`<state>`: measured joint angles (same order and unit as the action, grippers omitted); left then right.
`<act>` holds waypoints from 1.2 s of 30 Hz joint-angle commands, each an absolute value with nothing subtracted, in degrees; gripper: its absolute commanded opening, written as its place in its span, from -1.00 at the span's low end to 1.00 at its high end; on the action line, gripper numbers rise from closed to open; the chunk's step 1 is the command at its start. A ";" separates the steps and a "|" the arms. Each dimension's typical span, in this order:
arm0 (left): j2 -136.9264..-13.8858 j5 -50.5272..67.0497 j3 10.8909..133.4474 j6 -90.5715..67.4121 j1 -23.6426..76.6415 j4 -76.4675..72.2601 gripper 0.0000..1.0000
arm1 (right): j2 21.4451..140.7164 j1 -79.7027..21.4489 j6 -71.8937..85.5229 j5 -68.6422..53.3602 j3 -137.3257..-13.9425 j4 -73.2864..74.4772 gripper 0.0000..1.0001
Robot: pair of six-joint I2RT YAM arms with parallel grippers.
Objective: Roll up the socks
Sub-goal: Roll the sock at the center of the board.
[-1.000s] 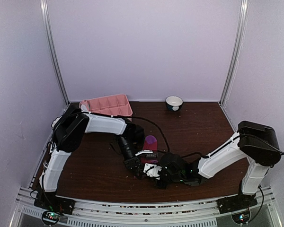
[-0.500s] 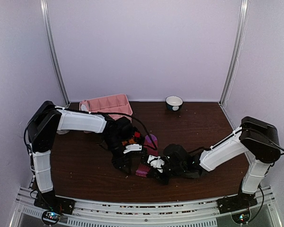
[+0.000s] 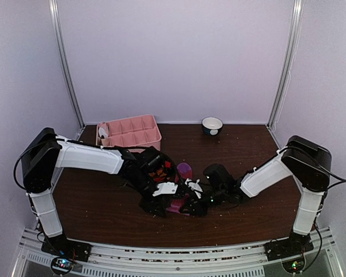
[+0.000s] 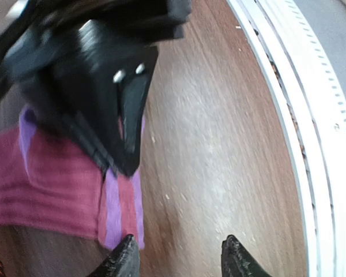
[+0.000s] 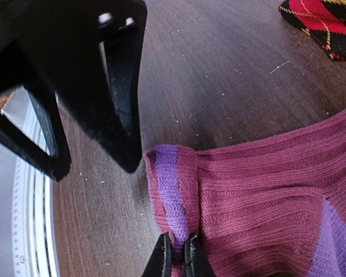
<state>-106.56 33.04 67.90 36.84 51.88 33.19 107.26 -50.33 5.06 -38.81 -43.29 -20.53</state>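
right gripper (image 5: pixel 176 257) is pinching the pink sock (image 5: pixel 259 196) by its purple cuff (image 5: pixel 168 187), left gripper (image 4: pixel 177 259) is hovering spread wide beside it

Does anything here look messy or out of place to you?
Only small things: pale specks are scattered over the brown table, and the pink sock has its purple cuff doubled over where the right gripper pinches it.

Left fingers (image 4: pixel 126 261) spread apart; right fingers (image 5: pixel 163 257) pinched tight together.
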 commanded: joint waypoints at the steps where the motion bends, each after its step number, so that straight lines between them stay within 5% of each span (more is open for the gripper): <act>1: -107.05 28.53 67.80 38.69 53.13 24.79 0.03 | 113.26 -47.42 7.90 -36.43 -41.73 -5.47 -1.00; 8: -110.20 22.10 69.14 39.48 55.04 23.46 0.01 | 113.56 -46.12 8.92 -37.44 -41.27 -5.60 -1.00; 16: -112.11 21.01 69.83 40.12 55.11 23.82 -0.38 | 114.00 -45.84 9.87 -37.80 -41.49 -4.66 -1.00; 24: -116.28 25.37 75.31 36.50 54.82 29.72 -0.99 | 110.55 -45.88 12.02 -37.89 -39.86 -9.60 -0.71; 29: -120.84 28.88 79.07 33.71 52.72 36.83 -1.00 | 103.65 -45.95 15.22 -36.81 -33.46 -20.98 -0.27; 36: -124.86 30.39 83.98 31.96 50.90 46.03 -1.00 | 98.12 -45.89 19.90 -33.55 -26.89 -30.95 -0.09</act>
<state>-121.93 31.35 84.16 33.71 52.14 37.93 99.72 -46.26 15.99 -39.51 -31.05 -29.95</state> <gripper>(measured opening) 0.038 0.429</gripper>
